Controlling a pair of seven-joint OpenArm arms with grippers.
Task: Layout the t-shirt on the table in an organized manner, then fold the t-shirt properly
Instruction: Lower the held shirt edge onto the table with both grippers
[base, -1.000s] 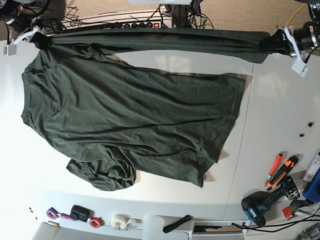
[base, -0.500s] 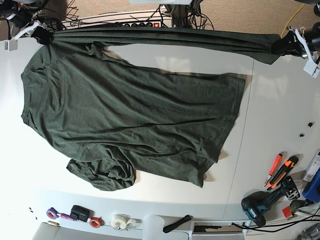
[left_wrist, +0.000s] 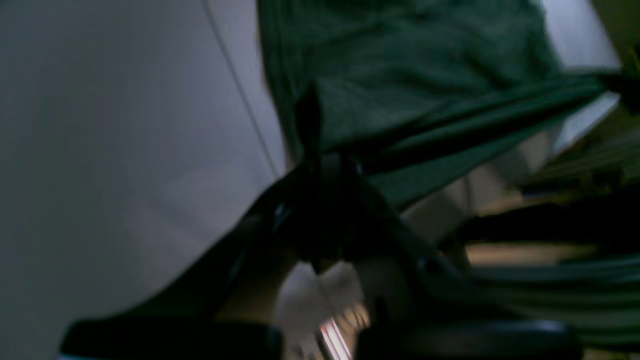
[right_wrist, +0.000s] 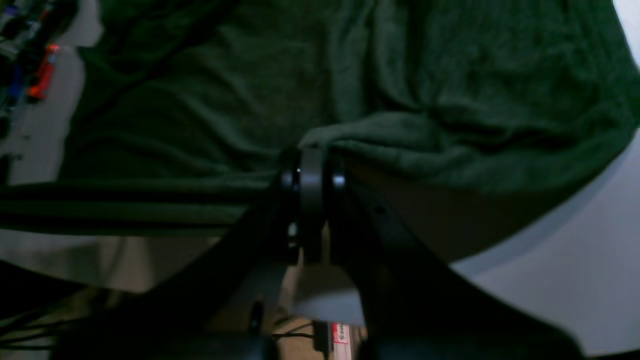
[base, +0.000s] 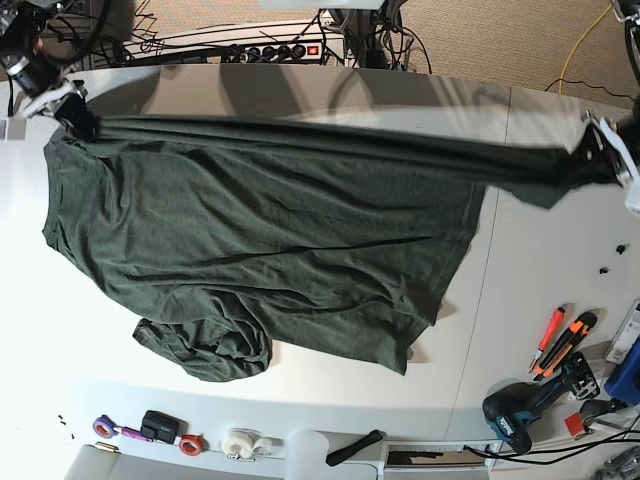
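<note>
A dark green t-shirt lies spread over the white table, one bunched sleeve nearest, its far edge pulled taut between the right gripper and left gripper, each clamped on the cloth.

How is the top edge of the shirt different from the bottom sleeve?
The top edge is pulled straight and tight between the left claw and right claw; the bottom sleeve lies crumpled on the table. The edge is long and thin; the sleeve is a short bunch. Both are dark green.
</note>
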